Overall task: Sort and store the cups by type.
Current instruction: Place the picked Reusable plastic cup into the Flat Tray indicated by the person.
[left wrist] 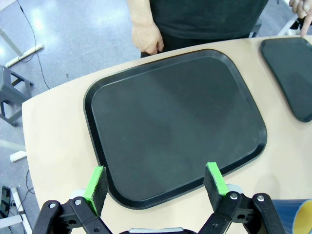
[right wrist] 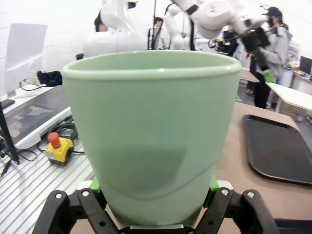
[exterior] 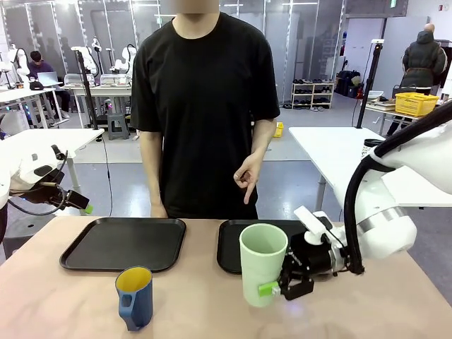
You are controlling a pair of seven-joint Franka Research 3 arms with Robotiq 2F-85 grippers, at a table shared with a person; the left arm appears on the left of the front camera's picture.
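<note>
Beige table (exterior: 212, 318) in a lab hall, with 2 black trays along its far edge and a person behind them. Gripping the tumbler (exterior: 263, 261) low on its wall with the right gripper (exterior: 274, 287), closed tight on it, upright, just in front of the right tray (exterior: 227, 248). Cannot tell whether lifted or resting on the table. Hovering with the left gripper (left wrist: 156, 178) well left of the right tray, above the near rim of the left tray (exterior: 123, 244), spread wide and holding nothing. Mug (exterior: 134, 296) upright on the table, left of the right tray and nearer the robot, apart from both grippers. Person's hand (exterior: 247, 180) pointing down toward the right tray. Judged as step 1 of 2: storing the tumbler. Next calls for carrying it over the right tray, lowering it upright, then releasing. Probably the mug after that, onto the other tray.
</note>
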